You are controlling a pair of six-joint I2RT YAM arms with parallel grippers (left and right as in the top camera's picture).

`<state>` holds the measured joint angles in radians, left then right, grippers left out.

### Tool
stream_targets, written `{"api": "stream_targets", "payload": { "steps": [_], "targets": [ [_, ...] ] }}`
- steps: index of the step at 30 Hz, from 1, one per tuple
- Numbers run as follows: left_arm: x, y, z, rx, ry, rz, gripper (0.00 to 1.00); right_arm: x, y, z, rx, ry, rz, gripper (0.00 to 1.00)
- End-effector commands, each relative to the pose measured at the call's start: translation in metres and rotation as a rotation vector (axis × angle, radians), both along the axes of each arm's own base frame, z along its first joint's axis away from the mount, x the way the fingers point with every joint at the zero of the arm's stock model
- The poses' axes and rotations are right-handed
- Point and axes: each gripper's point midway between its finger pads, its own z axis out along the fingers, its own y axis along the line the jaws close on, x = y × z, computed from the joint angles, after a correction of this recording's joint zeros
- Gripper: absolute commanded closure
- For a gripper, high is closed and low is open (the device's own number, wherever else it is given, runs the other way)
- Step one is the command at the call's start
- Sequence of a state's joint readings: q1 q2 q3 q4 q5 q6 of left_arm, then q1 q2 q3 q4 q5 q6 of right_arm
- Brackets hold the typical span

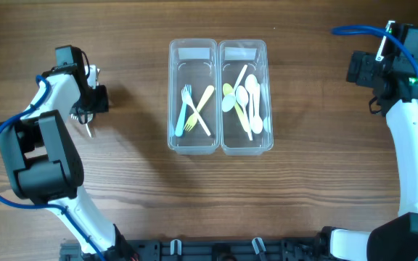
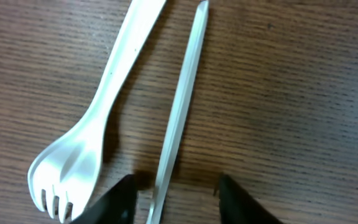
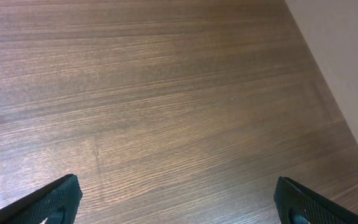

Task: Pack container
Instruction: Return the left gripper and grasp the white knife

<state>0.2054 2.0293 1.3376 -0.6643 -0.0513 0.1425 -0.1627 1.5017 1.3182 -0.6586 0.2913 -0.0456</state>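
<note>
At the left of the overhead view, the left gripper [image 2: 174,186] has its fingers apart astride a pale knife [image 2: 180,99], seemingly not pinching it, with a white fork [image 2: 98,124] just beside. The right gripper [image 3: 176,196] gapes wide over bare table [image 3: 166,93]. The clear containers [image 1: 194,52] sit at centre, holding cutlery.

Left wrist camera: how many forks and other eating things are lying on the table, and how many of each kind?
Fork: 1 (white)
Knife: 1 (thin and white, lying beside the fork)
Total: 2
</note>
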Motion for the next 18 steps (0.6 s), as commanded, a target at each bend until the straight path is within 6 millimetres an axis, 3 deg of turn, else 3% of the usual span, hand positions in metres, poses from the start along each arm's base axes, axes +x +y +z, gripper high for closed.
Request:
{"api": "stream_targets", "payload": {
  "steps": [1,4,7,10,12,18],
  "targets": [
    [-0.0063,-0.0004,-0.0095,-0.018,0.026,-0.013,0.64,0.0024,0.0010,0.0041,0.013,-0.019,-0.010,0.00],
    [-0.0082,-0.0007,-0.0098,-0.019,0.033,-0.013,0.67,0.0024,0.0010,0.0041,0.013,-0.019,-0.009,0.00],
    [-0.0107,-0.0002,-0.0102,-0.016,0.044,-0.011,0.79,0.0024,0.0010,0.0041,0.013,-0.019,-0.010,0.00],
    [-0.0113,0.0009,-0.0102,-0.011,0.047,-0.010,0.81,0.0024,0.0010,0.0041,0.013,-0.019,-0.009,0.00],
    [-0.0116,0.0016,-0.0103,-0.011,0.047,-0.007,0.96,0.0024,0.0010,0.0041,0.013,-0.019,-0.010,0.00],
    [-0.0113,0.0020,-0.0099,-0.013,0.044,0.004,0.96,0.0024,0.0010,0.0041,0.013,-0.019,-0.010,0.00]
  ]
}}
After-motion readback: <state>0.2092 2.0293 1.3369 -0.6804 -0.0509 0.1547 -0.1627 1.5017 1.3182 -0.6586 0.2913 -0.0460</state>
